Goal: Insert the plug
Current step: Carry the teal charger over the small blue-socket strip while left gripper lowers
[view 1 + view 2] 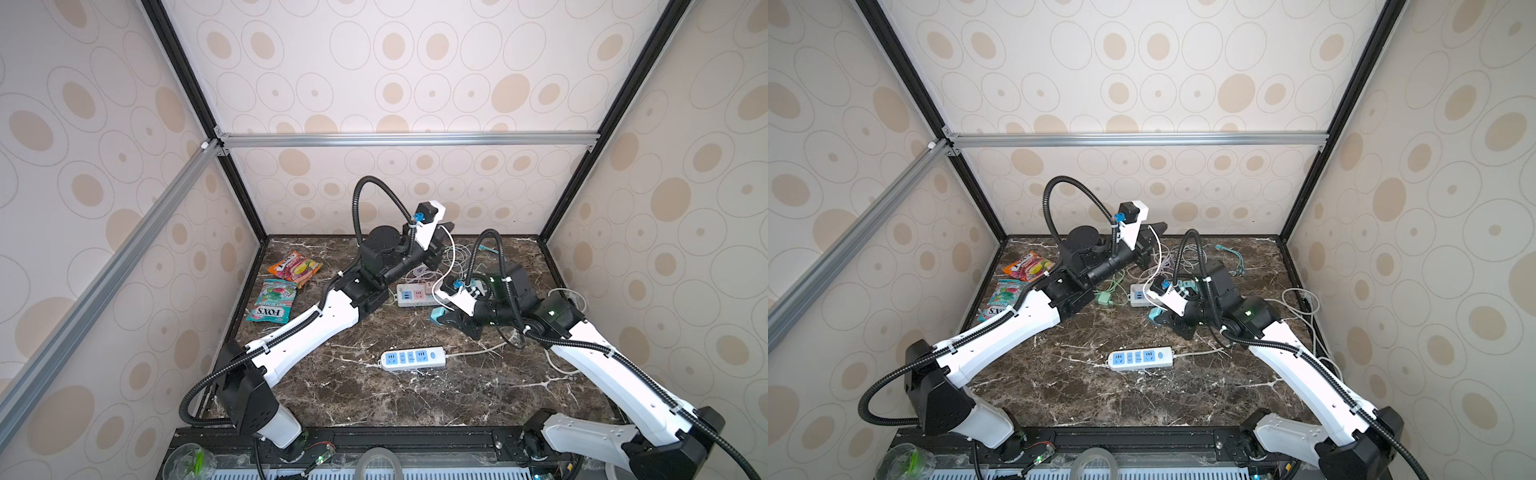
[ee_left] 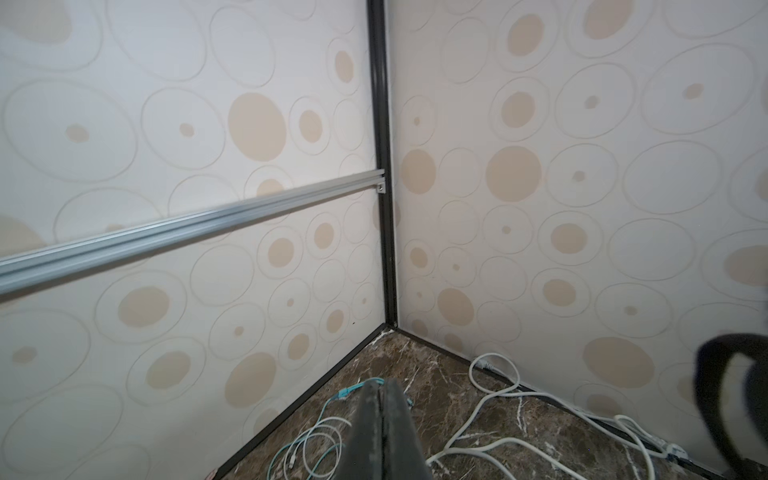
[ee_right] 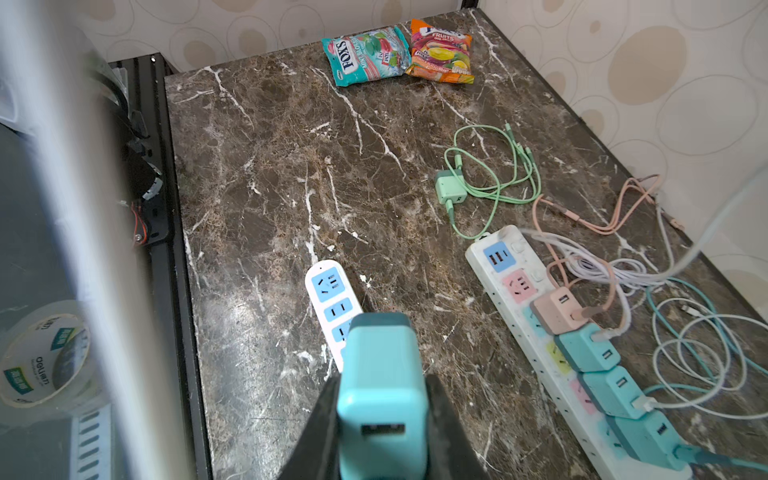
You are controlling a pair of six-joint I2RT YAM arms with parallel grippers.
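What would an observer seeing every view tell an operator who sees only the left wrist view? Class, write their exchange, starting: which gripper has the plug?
Observer: The right gripper is shut on a teal square plastic charger plug.
Operator: Where is a free socket?
Observer: A short white plastic power strip with blue sockets lies toward the table's front, nothing plugged in.
Operator: Any other strip?
Observer: A long white strip with pastel sockets already carries one pink charger and three teal chargers.

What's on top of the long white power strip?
Plugged into the strip: one pink charger, three teal chargers. Its blue and pink end sockets are bare; sockets beneath the chargers are hidden.
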